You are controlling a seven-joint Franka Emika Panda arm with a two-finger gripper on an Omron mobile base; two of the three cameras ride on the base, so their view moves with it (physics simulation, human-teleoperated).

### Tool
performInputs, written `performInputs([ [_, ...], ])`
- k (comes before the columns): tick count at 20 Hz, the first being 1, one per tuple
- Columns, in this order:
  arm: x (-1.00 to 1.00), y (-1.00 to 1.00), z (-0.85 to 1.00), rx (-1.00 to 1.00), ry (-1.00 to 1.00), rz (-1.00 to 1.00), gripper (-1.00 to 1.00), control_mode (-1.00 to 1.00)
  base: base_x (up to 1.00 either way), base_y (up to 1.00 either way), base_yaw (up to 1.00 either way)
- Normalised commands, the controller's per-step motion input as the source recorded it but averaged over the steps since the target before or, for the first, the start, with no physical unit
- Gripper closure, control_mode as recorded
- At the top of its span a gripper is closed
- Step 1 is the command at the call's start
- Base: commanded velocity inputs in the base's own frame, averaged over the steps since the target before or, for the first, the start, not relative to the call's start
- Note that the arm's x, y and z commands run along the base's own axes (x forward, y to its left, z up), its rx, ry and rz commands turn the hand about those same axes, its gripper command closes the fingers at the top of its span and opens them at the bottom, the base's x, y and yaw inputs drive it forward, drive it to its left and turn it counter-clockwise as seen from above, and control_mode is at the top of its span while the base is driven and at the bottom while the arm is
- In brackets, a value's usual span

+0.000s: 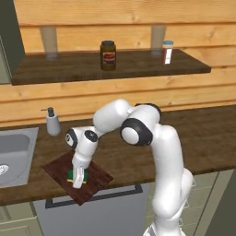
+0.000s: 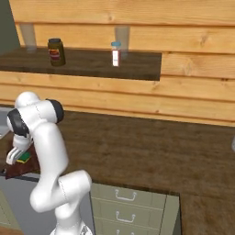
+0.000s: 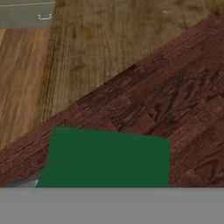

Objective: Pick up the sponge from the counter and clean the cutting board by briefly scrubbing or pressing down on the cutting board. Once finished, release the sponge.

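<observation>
Left base view shows the white arm bent forward and down, with its two-finger gripper lowered onto the flat, dark reddish-brown wooden cutting board. The fingers stand narrow on both sides of the small rectangular sponge with a green top and a yellow bottom layer, so the gripper is holding the sponge, and the sponge rests on the board near its middle. The board lies at an angle on the long dark brown wooden counter, close to the front edge, just to the right of the steel sink. A grey soap dispenser bottle stands on the counter behind the board, near the sink corner. On the dark wooden shelf above, a brown jar with a red label and a small white bottle with a blue cap stand well apart. In the hand view the green top of the sponge lies flat on the wood grain of the board (the finger tips themselves I cannot make out here), and the lighter counter is beyond the board's edge.
</observation>
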Motion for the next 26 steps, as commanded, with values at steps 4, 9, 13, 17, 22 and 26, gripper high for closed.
performInputs([
  [4, 1.00, 0.00, -1.00, -0.27, 0.00, -0.10, 1.00, -1.00, 0.00, 0.00, 0.00],
  [9, 1.00, 0.00, -1.00, -0.22, 0.00, -0.20, 1.00, -1.00, 0.00, 0.00, 0.00],
  [13, 1.00, 0.02, -1.00, -0.13, 0.00, -0.25, 1.00, -1.00, 0.00, 0.00, 0.00],
  [17, 1.00, 0.31, -1.00, -0.13, 0.00, -0.24, 1.00, -1.00, 0.00, 0.00, 0.00],
  [22, 1.00, 0.67, -1.00, -0.10, -0.01, -0.20, 1.00, -1.00, 0.00, 0.00, 0.00],
  [26, 1.00, 0.91, -1.00, -0.18, -0.10, -0.17, 1.00, -1.00, 0.00, 0.00, 0.00],
])
